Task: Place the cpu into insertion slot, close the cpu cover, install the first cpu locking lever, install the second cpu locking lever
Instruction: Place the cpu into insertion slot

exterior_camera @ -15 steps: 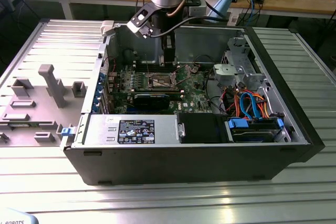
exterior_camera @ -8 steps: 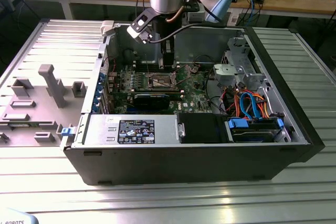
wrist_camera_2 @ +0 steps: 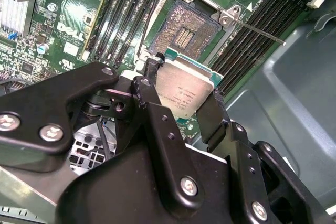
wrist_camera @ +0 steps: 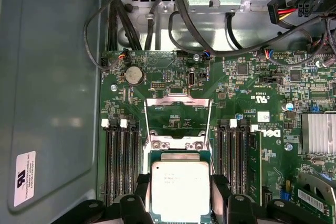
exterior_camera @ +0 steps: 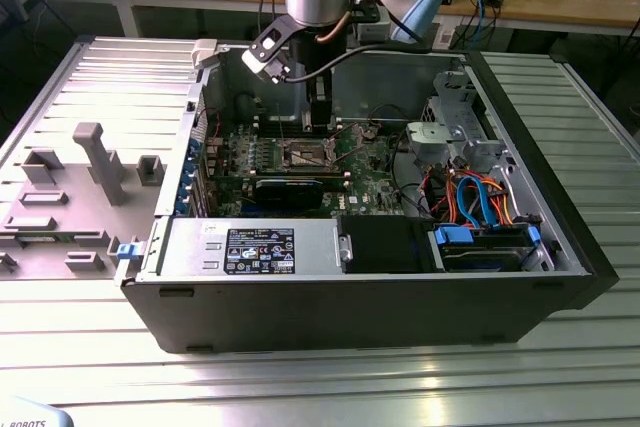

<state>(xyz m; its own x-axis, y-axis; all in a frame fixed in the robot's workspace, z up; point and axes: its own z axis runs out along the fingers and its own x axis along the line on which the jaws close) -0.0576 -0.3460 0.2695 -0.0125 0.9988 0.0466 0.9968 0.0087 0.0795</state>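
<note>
In both wrist views my gripper [wrist_camera_2: 181, 94] [wrist_camera: 180, 184] is shut on the cpu [wrist_camera_2: 185, 88] [wrist_camera: 180, 186], a flat silver-topped square pinched by its edges between the two black fingers [wrist_camera_2: 148, 85]. Just beyond it lies the insertion slot [wrist_camera_2: 184, 31], uncovered, its dark pin field bare. The cpu hangs above the slot's near edge, apart from it. The cpu cover [wrist_camera: 178, 115] is swung open behind the slot. A thin locking lever [wrist_camera_2: 262, 33] sticks out free beside the slot. In the exterior view the gripper [exterior_camera: 320, 125] hangs inside the open computer case, over the slot [exterior_camera: 305, 155].
Rows of long memory slots [wrist_camera: 119, 156] [wrist_camera: 236, 153] flank the socket on both sides. A finned heat sink [wrist_camera: 320, 132] and a black card [exterior_camera: 290, 190] sit nearby. Cables [wrist_camera: 157, 19] and a drive cage [exterior_camera: 450, 132] crowd one end of the case, whose walls [exterior_camera: 300, 297] enclose everything.
</note>
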